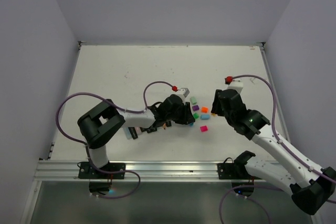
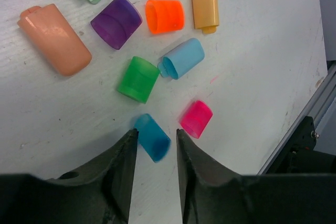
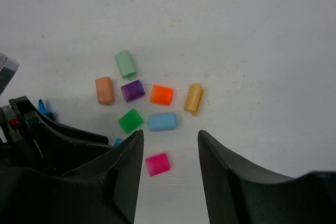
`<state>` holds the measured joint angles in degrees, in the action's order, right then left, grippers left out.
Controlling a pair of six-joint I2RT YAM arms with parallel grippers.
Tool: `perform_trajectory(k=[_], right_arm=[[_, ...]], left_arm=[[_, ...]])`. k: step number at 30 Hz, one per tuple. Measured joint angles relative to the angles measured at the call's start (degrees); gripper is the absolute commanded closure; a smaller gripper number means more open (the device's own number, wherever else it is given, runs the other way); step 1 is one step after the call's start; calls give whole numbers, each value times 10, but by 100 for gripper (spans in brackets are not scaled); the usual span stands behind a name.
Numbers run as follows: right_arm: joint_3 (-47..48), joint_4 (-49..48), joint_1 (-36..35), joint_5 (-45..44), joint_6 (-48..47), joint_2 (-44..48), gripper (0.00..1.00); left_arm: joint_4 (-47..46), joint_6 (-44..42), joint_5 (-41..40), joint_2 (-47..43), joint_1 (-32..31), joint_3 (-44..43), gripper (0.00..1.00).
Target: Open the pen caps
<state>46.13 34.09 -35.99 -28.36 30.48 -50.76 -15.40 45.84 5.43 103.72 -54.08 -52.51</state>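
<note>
We count five caps (image 2: 138,79) on the table (image 2: 262,51), with four pale bodies (image 2: 55,39) among them. The left gripper (image 2: 157,132) is open around the blue cap (image 2: 153,139); the right gripper (image 3: 170,136) is open too.

Five small plastic caps lie loose on their sides, clustered: purple cap (image 2: 115,22) beside orange cap (image 2: 165,16), green cap (image 2: 138,79) just beside cyan body (image 2: 181,59), pink cap (image 2: 196,118) and blue cap (image 2: 152,137) toward the near side, apart.
</note>
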Motion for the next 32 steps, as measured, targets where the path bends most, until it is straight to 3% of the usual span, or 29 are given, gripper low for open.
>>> perform_trajectory(k=[7, 8, 11, 12, 13, 16, 19, 22, 32], right_arm=[[-7, 3, 0, 10, -2, 23, 50], [-9, 3, 0, 11, -2, 25, 50], [-16, 7, 0, 18, -2, 27, 48], [-17, 11, 0, 22, -1, 27, 44], [-19, 13, 0, 24, 0, 28, 30], [-24, 22, 0, 28, 3, 31, 11], [-36, 26, 0, 38, 10, 35, 1], [-46, 35, 0, 54, 23, 33, 1], [-119, 2, 0, 158, 70, -11, 1]], left_arm=[[0, 1, -18, 2, 0, -1, 41], [1, 1, -19, 2, 0, -1, 33], [1, 2, -25, -1, 0, -1, 28], [4, 1, -27, -5, 0, -1, 27], [6, 1, -28, -12, 0, -1, 27], [6, 1, -31, -49, 0, 7, 23], [4, 0, -35, -115, -2, 29, 18], [0, -1, -48, -185, -5, 50, 1], [-22, 16, -115, -454, -7, 198, 0]])
